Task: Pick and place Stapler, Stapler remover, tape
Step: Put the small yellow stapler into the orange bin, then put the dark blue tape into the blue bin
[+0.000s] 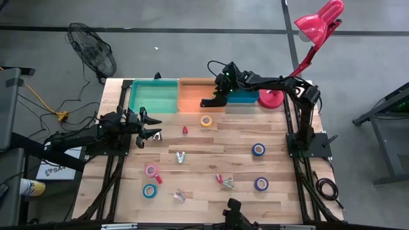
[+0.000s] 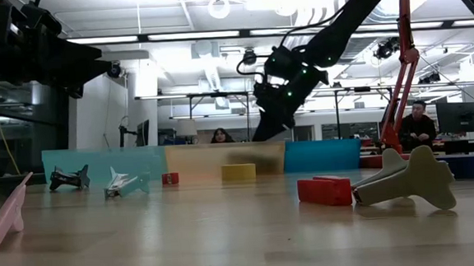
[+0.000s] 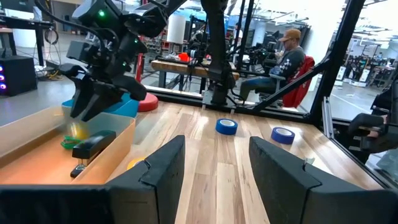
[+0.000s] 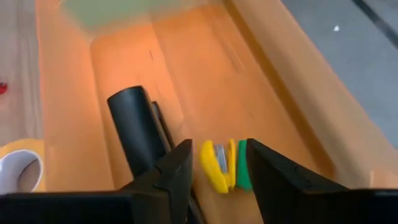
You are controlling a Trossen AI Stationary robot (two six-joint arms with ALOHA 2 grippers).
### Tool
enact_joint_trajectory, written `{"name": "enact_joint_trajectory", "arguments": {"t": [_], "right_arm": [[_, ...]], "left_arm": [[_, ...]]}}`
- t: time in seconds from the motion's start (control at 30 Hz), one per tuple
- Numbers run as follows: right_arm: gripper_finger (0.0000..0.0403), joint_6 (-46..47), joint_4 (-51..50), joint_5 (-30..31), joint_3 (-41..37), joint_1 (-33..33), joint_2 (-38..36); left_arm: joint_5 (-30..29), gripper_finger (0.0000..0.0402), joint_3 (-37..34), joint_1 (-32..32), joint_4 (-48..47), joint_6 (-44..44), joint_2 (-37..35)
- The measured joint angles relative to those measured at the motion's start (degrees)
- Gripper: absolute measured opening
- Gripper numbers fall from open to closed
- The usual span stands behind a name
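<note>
The small black oblong stapler lies on the floor of the orange plastic tray at the table's far edge, long side along the tray. Just beside it sits a little yellow-and-green clawed staple remover. We judge the stapler stiff, smooth-skinned and fairly light; it is best taken across its narrow width near the middle, where parallel fingers will not slide off the rounded top. The remover looks lighter still, and springy, so we would pinch its flat plastic sides.

Our right gripper hangs directly over the tray with the remover showing in the gap below its fingers. Its jaws stand partly open and grasp nothing.

A yellow ring of tape lies on the wooden table just outside the tray; two dark blue rolls, a light blue roll and a pink roll lie well apart farther toward the near edge. We expect these to be light and rigid, easiest gripped across one wall of the ring.

Our left gripper waits over the table's left side, jaws about half open and empty.
</note>
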Motion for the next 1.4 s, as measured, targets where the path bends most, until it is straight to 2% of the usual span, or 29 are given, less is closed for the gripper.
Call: {"name": "enact_joint_trajectory", "arguments": {"t": [0.27, 0.47, 0.67, 0.87, 1.13, 1.4], "right_arm": [[0.0183, 0.49, -2.9, -0.12, 0.02, 0.04, -0.48], [0.0187, 0.03, -7.63, 0.36, 0.07, 0.26, -5.28], [0.0181, -0.04, -18.91, 0.42, 0.09, 1.32, -12.01], [0.0181, 1.45, -36.1, 1.51, 0.11, 4.41, -17.5], [0.0181, 13.34, -59.99, 11.28, 0.11, 11.59, -23.29], [0.0181, 30.56, -64.3, 15.22, 0.07, 23.36, -25.82]], "left_arm": [[0.0, 0.0177, 0.01, 0.01, 0.0, 0.02, -0.01], [0.0, 0.0177, 0.01, 0.0, 0.01, 0.01, 0.0], [0.0, 0.0177, 0.01, 0.01, 0.02, 0.01, -0.01], [0.0, 0.0177, 0.0, 0.02, 0.02, 0.0, -0.02], [0.0, 0.0177, 0.0, 0.02, 0.02, 0.02, 0.0], [0.0, 0.0177, 0.01, 0.01, 0.02, 0.01, 0.0]]}}
